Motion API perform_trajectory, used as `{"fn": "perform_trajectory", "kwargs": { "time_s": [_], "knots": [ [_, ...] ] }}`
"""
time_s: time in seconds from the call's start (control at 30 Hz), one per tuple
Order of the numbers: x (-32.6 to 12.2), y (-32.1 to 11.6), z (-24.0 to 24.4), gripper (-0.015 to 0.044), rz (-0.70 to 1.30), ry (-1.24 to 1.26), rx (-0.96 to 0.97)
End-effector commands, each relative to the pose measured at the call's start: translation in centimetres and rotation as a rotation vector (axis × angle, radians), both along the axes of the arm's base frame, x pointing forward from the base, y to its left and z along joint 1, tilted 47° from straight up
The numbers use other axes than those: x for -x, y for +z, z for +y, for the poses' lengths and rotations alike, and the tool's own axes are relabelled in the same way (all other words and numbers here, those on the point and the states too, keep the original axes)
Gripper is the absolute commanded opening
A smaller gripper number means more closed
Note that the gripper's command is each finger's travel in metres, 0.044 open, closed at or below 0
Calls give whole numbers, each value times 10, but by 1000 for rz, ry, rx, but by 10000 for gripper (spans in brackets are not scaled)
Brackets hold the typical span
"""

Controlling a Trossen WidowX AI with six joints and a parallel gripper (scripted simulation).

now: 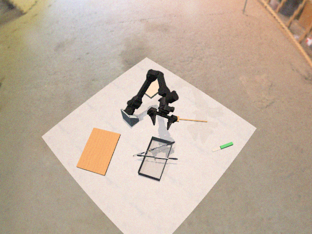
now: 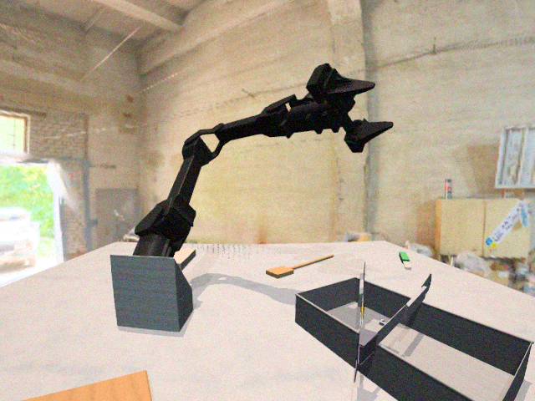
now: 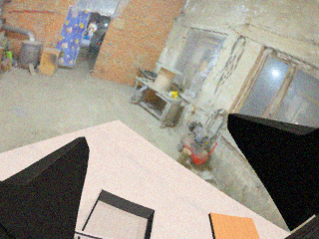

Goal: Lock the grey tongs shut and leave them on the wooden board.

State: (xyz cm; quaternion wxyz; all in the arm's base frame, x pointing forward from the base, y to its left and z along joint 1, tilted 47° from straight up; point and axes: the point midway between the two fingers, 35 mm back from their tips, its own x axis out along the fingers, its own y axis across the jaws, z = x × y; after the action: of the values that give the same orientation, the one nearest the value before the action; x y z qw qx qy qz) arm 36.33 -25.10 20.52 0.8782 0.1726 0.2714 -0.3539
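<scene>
The grey tongs (image 1: 161, 157) (image 2: 389, 327) lie open across the dark roasting tin (image 1: 148, 176) (image 2: 322, 323) (image 3: 127, 202). Their arms meet beyond the tin's side facing the board and spread over its opposite side. The wooden board (image 1: 99, 151) (image 2: 108, 388) (image 3: 234, 226) lies flat to the left of the tin in the top view, with nothing on it. My gripper (image 1: 161, 126) (image 2: 383, 104) (image 3: 159, 131) is open and empty. It is high above the table, pointing outward, well clear of the tongs. The wrist view shows the tin only in part.
A wooden spatula (image 1: 192, 120) (image 2: 279, 271) lies on the arm's side of the tin. A green-handled tool (image 1: 226, 145) (image 2: 404, 256) lies farther right. A pale block (image 1: 152, 90) (image 2: 185, 257) lies behind the arm's grey base (image 1: 129, 120) (image 2: 146, 293).
</scene>
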Motion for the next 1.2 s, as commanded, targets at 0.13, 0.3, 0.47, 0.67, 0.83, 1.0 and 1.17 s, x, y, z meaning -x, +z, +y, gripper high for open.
{"fn": "perform_trajectory", "kwargs": {
  "time_s": [0.13,0.3,0.47,0.67,0.83,1.0,1.17],
  "knots": [
    [-21,-110,24,440,143,-199,-698],
    [-18,-166,51,440,286,-483,-1142],
    [-11,-205,80,440,469,-887,-1526],
    [-8,-223,98,440,620,-1229,-1735],
    [-8,-223,98,440,620,-1229,-1735],
    [-7,-219,102,440,620,-1229,-1735],
    [-8,-219,103,440,620,-1229,-1735]
  ]
}}
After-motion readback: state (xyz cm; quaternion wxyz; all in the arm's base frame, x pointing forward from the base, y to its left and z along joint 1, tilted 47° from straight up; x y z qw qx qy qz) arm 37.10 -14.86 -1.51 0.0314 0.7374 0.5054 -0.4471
